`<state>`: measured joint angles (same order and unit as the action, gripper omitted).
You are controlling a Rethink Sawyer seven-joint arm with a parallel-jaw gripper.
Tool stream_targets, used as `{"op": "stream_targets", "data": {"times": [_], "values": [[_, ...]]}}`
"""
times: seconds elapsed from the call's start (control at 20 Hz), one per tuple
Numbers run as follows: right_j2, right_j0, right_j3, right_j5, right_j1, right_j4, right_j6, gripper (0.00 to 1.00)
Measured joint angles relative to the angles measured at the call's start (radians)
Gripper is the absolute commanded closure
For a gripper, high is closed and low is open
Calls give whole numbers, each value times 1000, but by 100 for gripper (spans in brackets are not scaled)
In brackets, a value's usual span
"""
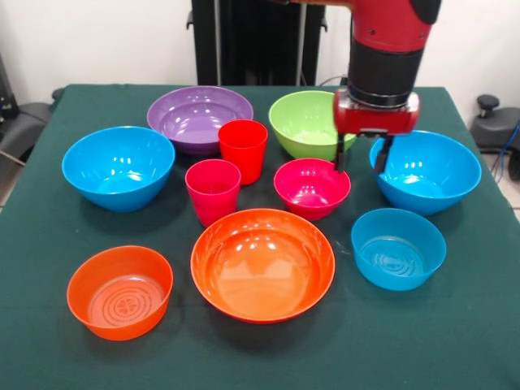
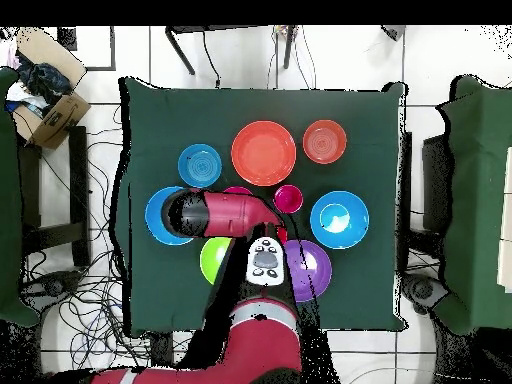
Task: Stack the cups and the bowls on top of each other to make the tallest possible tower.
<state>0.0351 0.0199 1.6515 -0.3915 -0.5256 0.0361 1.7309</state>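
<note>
Nothing stacked yet: 8 bowls and 2 cups sitting apart on the green table (image 1: 49, 325). Gripper (image 1: 360, 156) hanging empty, fingers parted, between the small magenta bowl (image 1: 311, 188) and the right-hand large blue bowl (image 1: 426, 171). Best lowered straight over 1 rim, 1 finger inside and 1 outside, closing squarely to avoid tipping.

My front camera sits close across the table (image 1: 49, 341), facing my arm (image 1: 388, 49) and looking slightly down. My overhead camera hangs high, looking straight down, taking in table (image 2: 150, 300), floor and my base. Both share the tabletop
</note>
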Motion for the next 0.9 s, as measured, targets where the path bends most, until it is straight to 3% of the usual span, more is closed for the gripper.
{"op": "stream_targets", "data": {"times": [0.45, 0.9], "values": [[-1, -69, -5, -17, -1, 33, 0, 0], [-3, -75, -5, -17, 0, 34, 0, 0]]}}
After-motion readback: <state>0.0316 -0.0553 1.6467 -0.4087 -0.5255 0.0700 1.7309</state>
